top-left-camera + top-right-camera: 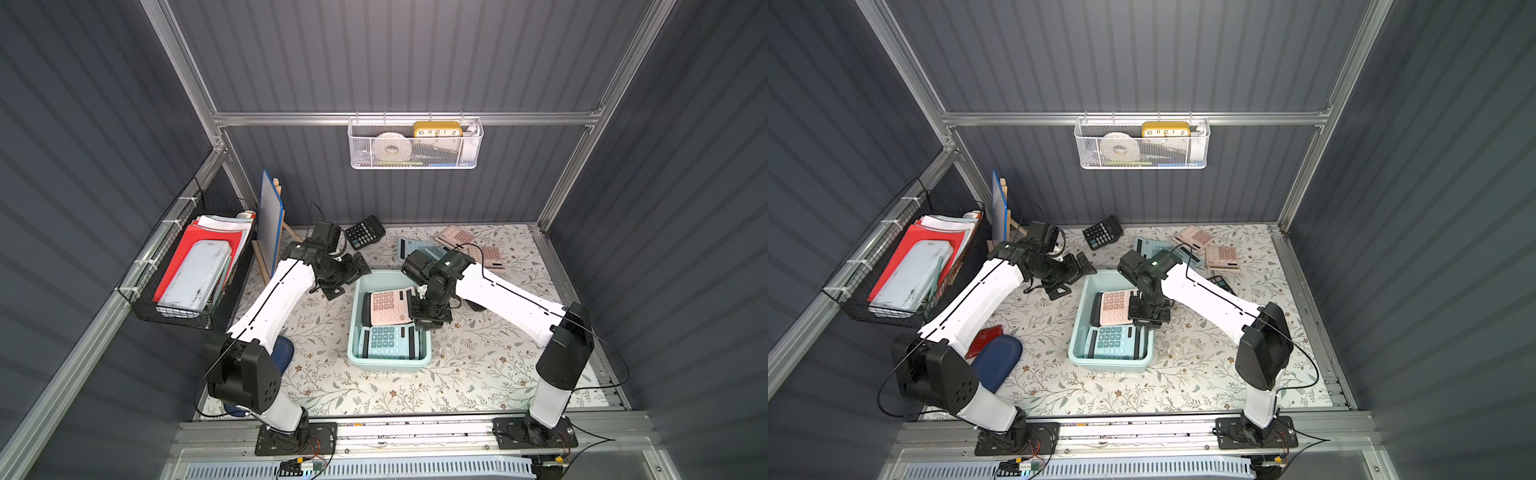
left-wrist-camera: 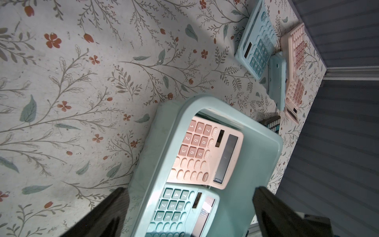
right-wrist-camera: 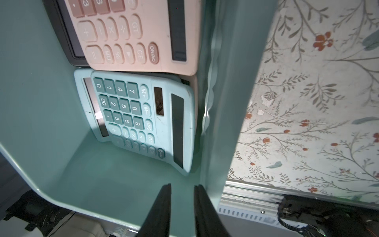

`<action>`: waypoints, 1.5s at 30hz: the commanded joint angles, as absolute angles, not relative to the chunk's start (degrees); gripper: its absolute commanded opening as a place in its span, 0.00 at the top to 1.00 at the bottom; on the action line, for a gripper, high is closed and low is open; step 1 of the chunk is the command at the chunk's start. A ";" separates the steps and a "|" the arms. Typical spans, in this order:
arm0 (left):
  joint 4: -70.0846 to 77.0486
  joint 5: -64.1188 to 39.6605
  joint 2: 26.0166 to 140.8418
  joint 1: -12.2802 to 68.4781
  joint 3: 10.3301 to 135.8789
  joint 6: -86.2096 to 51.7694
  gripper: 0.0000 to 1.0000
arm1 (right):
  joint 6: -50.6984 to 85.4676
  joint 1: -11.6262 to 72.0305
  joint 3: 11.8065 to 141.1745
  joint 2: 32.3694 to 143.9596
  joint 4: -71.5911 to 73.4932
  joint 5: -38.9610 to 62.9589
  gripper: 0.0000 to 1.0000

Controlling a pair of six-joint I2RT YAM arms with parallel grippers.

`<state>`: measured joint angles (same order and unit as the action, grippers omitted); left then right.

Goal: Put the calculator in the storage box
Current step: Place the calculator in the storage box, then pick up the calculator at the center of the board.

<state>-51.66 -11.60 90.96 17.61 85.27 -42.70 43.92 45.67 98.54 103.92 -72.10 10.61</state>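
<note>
Calculator in pink (image 1: 388, 307) lies free beside the right claw (image 3: 183, 185), whose slightly parted fingers pinch nothing, both inside the storage box (image 1: 386, 361) with a blue calculator (image 1: 384, 341), while the left claw (image 2: 189, 188) gapes wide near the box on the floral tabletop (image 1: 374, 395).

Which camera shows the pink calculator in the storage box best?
Left wrist: the pink calculator shows nearly whole, keys readable. In both top views the right gripper hides its display end. Right wrist: cropped by the frame edge.

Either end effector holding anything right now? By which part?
Nothing held. The left end effector gapes empty beside the storage box. The right end effector, over its inside, shows a narrow gap with nothing in it.
</note>
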 commanded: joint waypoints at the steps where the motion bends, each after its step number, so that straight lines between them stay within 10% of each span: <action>1: -51.29 -12.72 91.09 17.14 84.49 -40.90 0.01 | 41.96 44.05 101.11 101.98 -75.03 8.61 0.75; 13: -43.05 -32.28 95.24 13.97 78.76 -40.39 0.01 | 42.19 33.63 99.92 97.24 -66.19 11.92 0.51; 30: -46.07 -33.44 90.33 15.25 76.67 -44.17 0.01 | 52.68 10.95 77.56 89.78 -44.62 23.72 0.49; 45: -54.59 -22.77 108.47 14.35 106.22 -36.59 0.01 | 55.05 7.78 79.21 97.72 -35.99 31.57 0.48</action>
